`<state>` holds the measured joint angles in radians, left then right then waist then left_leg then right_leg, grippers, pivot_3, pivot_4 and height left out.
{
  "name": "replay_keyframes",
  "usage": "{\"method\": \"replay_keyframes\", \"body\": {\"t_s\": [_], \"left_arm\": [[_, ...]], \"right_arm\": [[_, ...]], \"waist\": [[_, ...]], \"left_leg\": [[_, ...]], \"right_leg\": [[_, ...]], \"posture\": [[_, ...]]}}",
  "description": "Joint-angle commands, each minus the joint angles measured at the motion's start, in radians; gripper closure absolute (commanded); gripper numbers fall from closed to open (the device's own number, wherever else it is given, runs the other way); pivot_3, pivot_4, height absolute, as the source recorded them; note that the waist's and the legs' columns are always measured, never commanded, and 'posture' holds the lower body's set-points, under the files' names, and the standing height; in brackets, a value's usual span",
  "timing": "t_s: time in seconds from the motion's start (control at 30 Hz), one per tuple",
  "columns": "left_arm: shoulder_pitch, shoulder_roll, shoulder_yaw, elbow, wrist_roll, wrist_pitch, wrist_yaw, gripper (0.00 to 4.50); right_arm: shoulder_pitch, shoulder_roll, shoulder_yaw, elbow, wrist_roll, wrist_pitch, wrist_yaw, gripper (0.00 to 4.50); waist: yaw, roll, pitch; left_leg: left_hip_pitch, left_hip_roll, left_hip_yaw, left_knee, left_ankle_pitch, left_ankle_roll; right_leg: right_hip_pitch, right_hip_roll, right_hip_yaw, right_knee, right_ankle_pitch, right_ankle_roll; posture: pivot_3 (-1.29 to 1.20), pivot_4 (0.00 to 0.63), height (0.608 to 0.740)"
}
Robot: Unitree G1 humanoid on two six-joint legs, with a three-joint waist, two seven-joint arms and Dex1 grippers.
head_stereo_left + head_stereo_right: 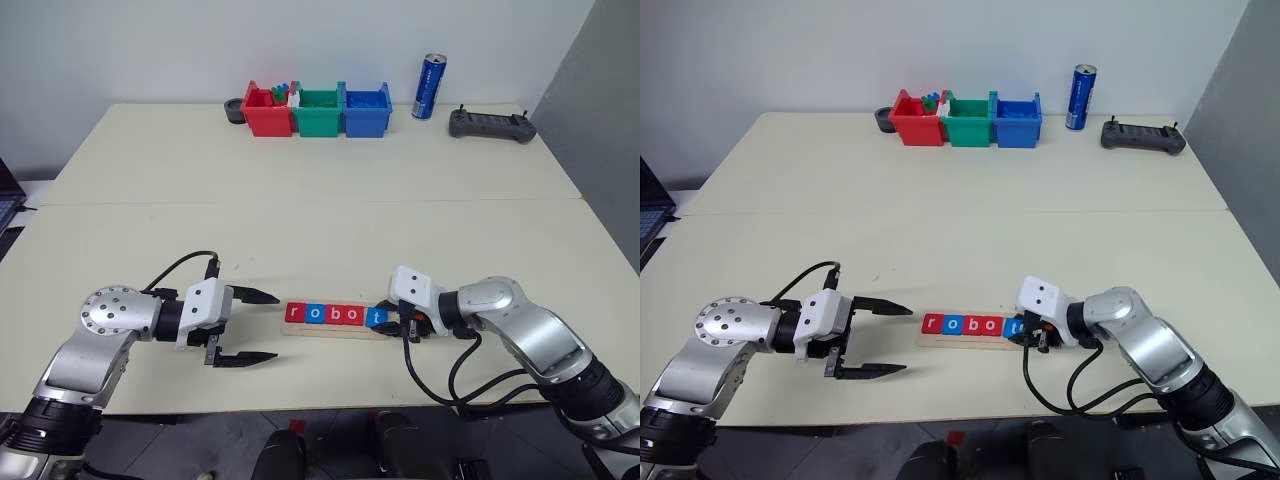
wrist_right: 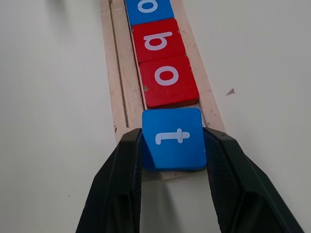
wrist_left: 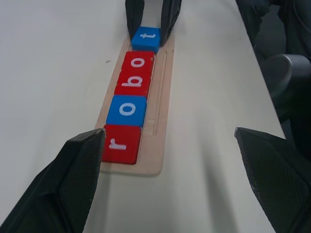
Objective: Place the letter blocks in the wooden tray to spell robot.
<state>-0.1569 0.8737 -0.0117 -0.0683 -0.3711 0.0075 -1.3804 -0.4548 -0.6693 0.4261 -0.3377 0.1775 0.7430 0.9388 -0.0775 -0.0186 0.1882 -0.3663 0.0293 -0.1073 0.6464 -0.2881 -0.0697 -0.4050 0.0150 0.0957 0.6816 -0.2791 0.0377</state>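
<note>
1. Black fingers of the left claw [image 1: 247, 326] stand wide apart and empty, just left of the tray [image 1: 335, 329].
2. Pale wood tray lies on the tabletop [image 1: 300, 200], near its front edge; blocks r [image 3: 121, 143], o [image 3: 127, 109], b [image 3: 134, 83], o [image 3: 140, 62] sit in it, touching in a row.
3. Blue t [image 2: 173, 137] sits at the tray's right end, pinched by its two side edges in the right claw [image 2: 173, 160].
4. The tiles look light, stiff and smooth, so side edges seem the best hold.
5. Open room lies behind the tray; bins [image 1: 315, 110] are well apart.
</note>
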Motion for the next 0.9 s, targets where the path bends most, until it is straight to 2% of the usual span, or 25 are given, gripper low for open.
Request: {"method": "replay_keyframes", "body": {"t_s": [0.03,0.2,0.47,0.5,0.73,0.83,0.9], "left_arm": [[0.002,-0.003,0.014,-0.005,-0.002,-0.034,-0.006,0.00],[0.010,-0.001,0.013,-0.028,-0.005,-0.027,0.003,0.00],[-0.007,0.007,0.008,-0.123,-0.021,0.065,0.039,0.00],[-0.016,0.008,0.007,-0.138,-0.024,0.086,0.046,0.00],[-0.034,0.007,0.007,-0.181,-0.029,0.151,0.061,0.00],[-0.032,0.006,0.007,-0.163,-0.024,0.137,0.052,0.00],[-0.030,0.004,0.007,-0.146,-0.020,0.122,0.045,0.00]], "right_arm": [[-0.024,0.001,0.003,-0.005,-0.008,-0.023,0.015,3.05],[-0.030,0.000,0.009,0.007,-0.011,-0.029,0.023,3.05],[-0.047,0.021,-0.016,0.009,-0.008,-0.014,0.010,0.19],[-0.050,0.018,-0.034,-0.012,0.008,0.006,0.010,0.05],[-0.001,-0.035,-0.114,-0.135,0.066,0.098,0.008,0.05],[0.038,-0.064,-0.128,-0.140,0.061,0.094,-0.002,0.66],[0.054,-0.075,-0.127,-0.137,0.054,0.080,-0.006,1.38]], "waist": [[0.000,0.000,0.000],[-0.001,0.000,0.000],[-0.002,0.000,0.000],[-0.002,0.000,0.000],[-0.001,0.000,0.000],[0.001,0.000,0.000],[0.001,0.000,0.000]], "left_leg": [[0.000,0.000,0.000,0.000,0.000,0.000],[0.000,0.000,0.000,0.000,0.000,0.000],[0.000,0.000,0.000,0.000,0.000,0.000],[0.000,0.000,0.000,0.000,0.000,0.000],[0.000,0.000,0.000,0.000,0.000,0.000],[0.000,0.000,0.000,0.000,0.000,0.000],[0.000,0.000,0.000,0.000,0.000,0.000]], "right_leg": [[0.000,0.000,0.000,0.000,0.000,0.000],[0.000,0.000,0.000,0.000,0.000,0.000],[0.000,0.000,0.000,0.000,0.000,0.000],[0.000,0.000,0.000,0.000,0.000,0.000],[0.000,0.000,0.000,0.000,0.000,0.000],[0.000,0.000,0.000,0.000,0.000,0.000],[0.000,0.000,0.000,0.000,0.000,0.000]], "posture": [[0.00,0.150,0.740],[0.00,0.150,0.740],[0.00,0.150,0.740],[0.00,0.150,0.740],[0.00,0.150,0.740],[0.00,0.150,0.740],[0.00,0.150,0.740]]}}
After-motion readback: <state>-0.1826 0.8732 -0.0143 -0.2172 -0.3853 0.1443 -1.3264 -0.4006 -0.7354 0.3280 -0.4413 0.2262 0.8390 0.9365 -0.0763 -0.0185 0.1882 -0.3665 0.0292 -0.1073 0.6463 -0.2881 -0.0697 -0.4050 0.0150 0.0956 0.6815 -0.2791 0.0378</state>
